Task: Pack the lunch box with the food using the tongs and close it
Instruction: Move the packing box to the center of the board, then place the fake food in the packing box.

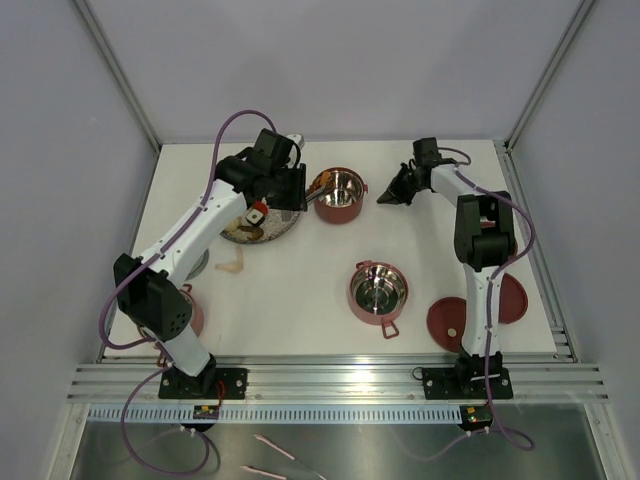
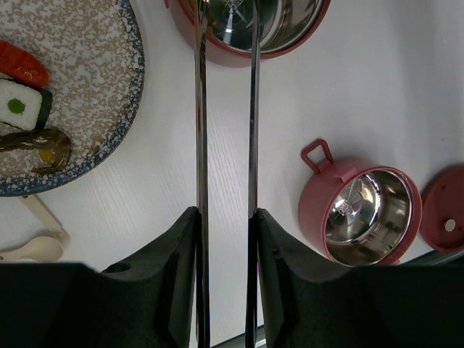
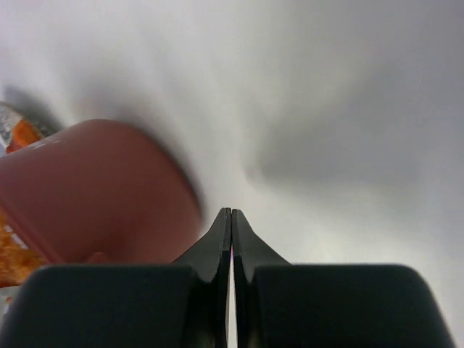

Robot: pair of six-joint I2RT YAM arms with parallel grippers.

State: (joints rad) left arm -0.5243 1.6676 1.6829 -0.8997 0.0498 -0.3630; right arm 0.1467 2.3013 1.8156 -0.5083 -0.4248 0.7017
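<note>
My left gripper is shut on the tongs, one thin silvery arm against each finger. The tongs run out over the rim of the far lunch box tier, and their tips are cut off at the top of the left wrist view. From above, an orange piece shows at that tier's left rim, below the left gripper. On the speckled plate lie red, white-and-black and brown food. My right gripper is shut and empty, just right of that tier.
A second empty tier stands mid-table. Two red lids lie by the right arm's base, and another red disc shows behind the right arm. A pale spoon lies near the plate's front edge.
</note>
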